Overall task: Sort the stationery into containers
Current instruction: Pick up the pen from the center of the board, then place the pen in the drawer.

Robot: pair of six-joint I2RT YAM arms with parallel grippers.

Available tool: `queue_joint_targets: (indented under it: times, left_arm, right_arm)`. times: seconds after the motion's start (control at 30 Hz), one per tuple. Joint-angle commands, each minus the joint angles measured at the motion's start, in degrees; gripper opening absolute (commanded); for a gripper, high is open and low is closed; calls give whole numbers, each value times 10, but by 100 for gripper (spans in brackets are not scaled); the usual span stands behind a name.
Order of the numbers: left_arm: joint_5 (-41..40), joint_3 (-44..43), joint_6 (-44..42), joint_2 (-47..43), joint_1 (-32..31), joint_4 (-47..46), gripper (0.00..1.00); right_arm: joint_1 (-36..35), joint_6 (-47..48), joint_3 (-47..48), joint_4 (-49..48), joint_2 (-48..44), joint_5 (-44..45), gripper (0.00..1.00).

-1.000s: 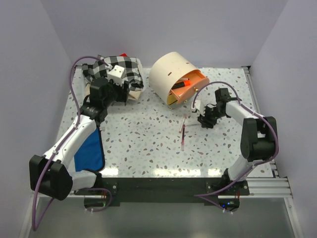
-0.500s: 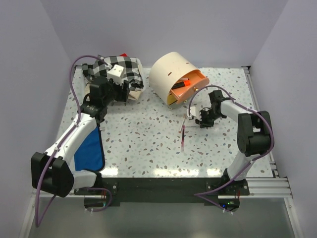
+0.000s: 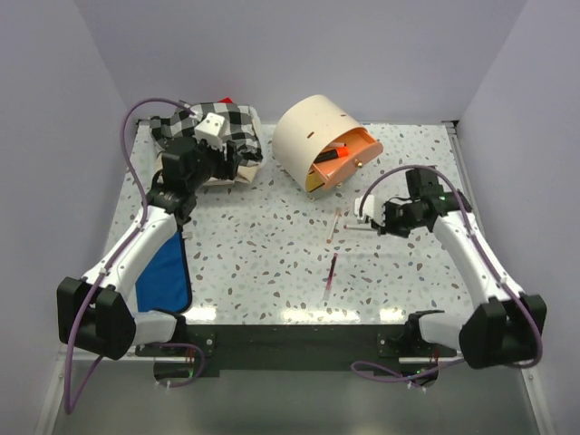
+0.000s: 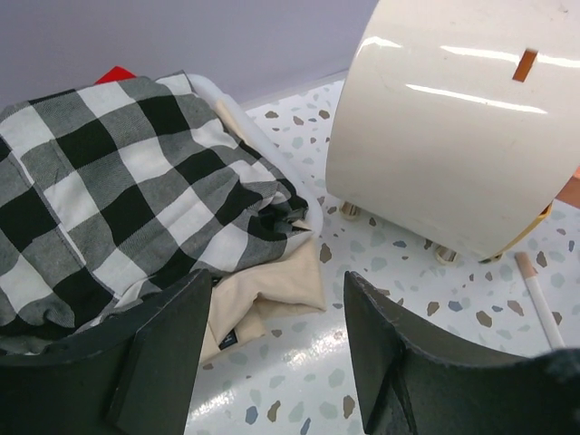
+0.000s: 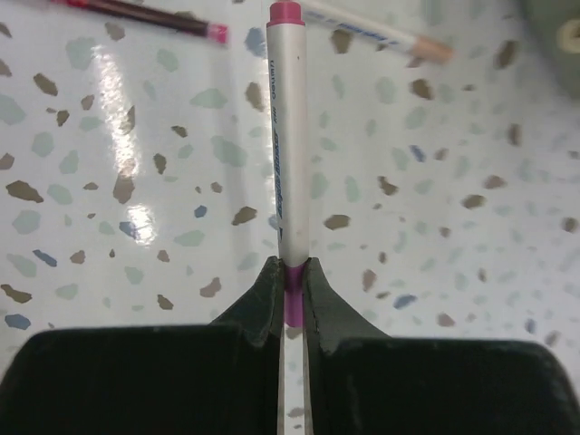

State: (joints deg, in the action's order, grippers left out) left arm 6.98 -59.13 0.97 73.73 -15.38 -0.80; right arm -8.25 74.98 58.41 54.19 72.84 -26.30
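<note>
The cream drum cabinet (image 3: 313,131) stands at the back centre, one orange drawer (image 3: 349,156) pulled open with an orange highlighter inside. My right gripper (image 3: 376,222) is shut on a white pen with pink ends (image 5: 290,181) and holds it well above the table, right of the drawer. A dark red pen (image 3: 331,272) and a thin white pen (image 3: 337,222) lie on the table; both also show in the right wrist view, the red one (image 5: 145,14) and the white one (image 5: 372,23). My left gripper (image 4: 276,290) is open and empty beside the checked cloth (image 4: 118,199).
A beige cloth (image 4: 267,294) lies under the checked cloth's edge. A blue cloth (image 3: 168,272) lies by the left arm. The cabinet (image 4: 453,136) is right of my left gripper, with a pen (image 4: 539,299) beside its feet.
My right arm has swung out to the right and drawn back with the white pen in its jaws. The dark red pen has shifted nearer. The left gripper has barely moved.
</note>
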Motion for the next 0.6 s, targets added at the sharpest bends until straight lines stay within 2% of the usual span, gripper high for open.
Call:
queue_joint_targets:
  times: [0.0,0.1,0.27,0.43,0.57]
  left_arm:
    - [27,6,31,-2,5,-75,65]
    - [44,11,50,4,5,-92,65]
    - [57,6,59,9,5,-94,65]
    - [52,18,61,-3,5,-97,65]
    - [52,34,66,-15,5,-100,65]
  right_arm:
    - [-3,-107,52,-56,-81,-2,0]
    - [-4,-135,70,-158,-104,21,0]
    - [-12,-189,110,-304,-78,73,0]
    - [-36,-190,147,-377,-31,112,0]
    - [-61,-130,182,-377,5,122,0]
